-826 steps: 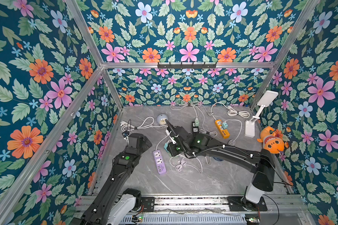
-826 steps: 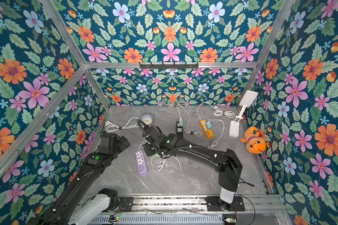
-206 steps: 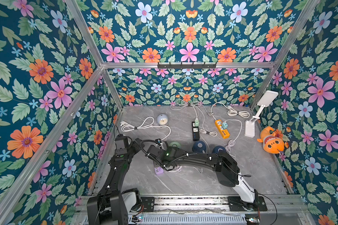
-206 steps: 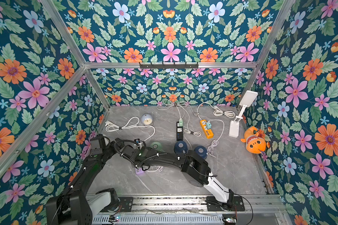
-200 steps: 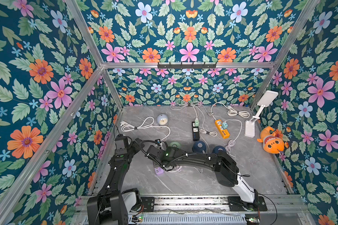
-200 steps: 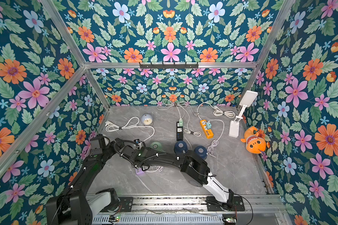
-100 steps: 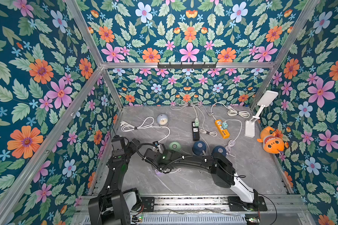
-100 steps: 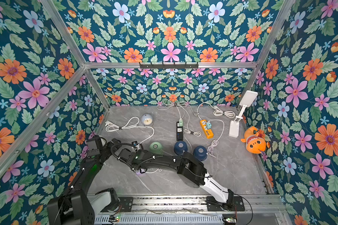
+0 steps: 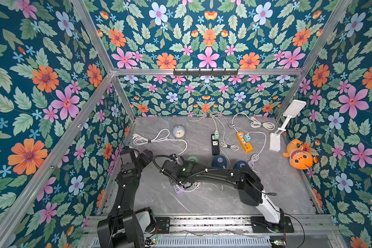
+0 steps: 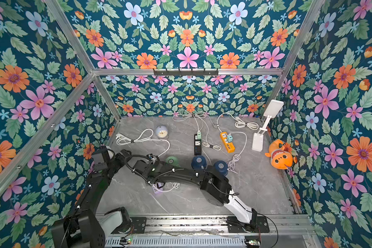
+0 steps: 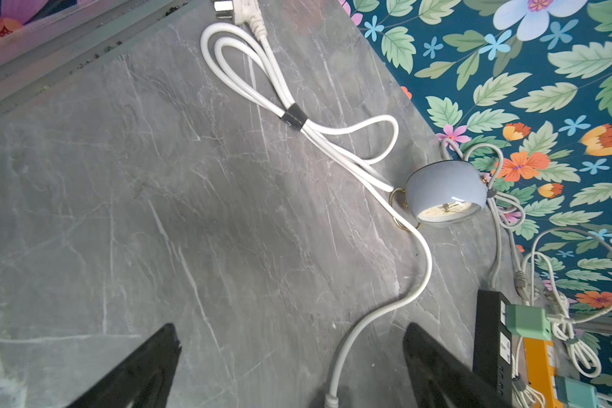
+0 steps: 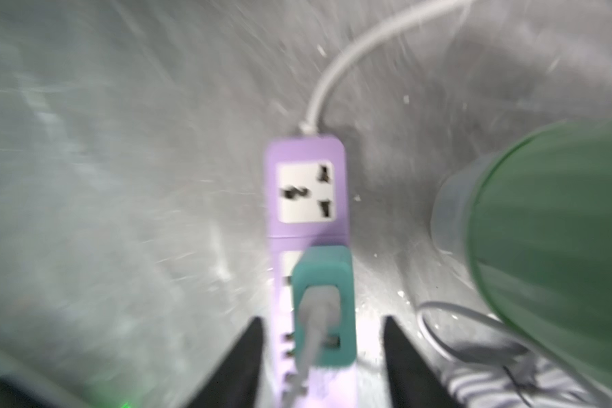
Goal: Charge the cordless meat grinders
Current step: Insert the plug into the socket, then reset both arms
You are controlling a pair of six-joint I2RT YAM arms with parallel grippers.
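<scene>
Marble tabletop (image 9: pixel 202 204): three grinders (image 9: pixel 219 161), three power strips (image 9: pixel 244 142); left and right jaws apart.

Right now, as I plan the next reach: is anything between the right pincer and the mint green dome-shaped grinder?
Only a loose coil of thin pale cable on the grey marbled table. The right pincer, open, straddles the lilac plastic power strip and its teal adapter; the mint green dome-shaped grinder stands just beside.

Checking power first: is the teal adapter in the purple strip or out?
In: the teal adapter sits on the purple strip's second socket, grey cable attached.
</scene>
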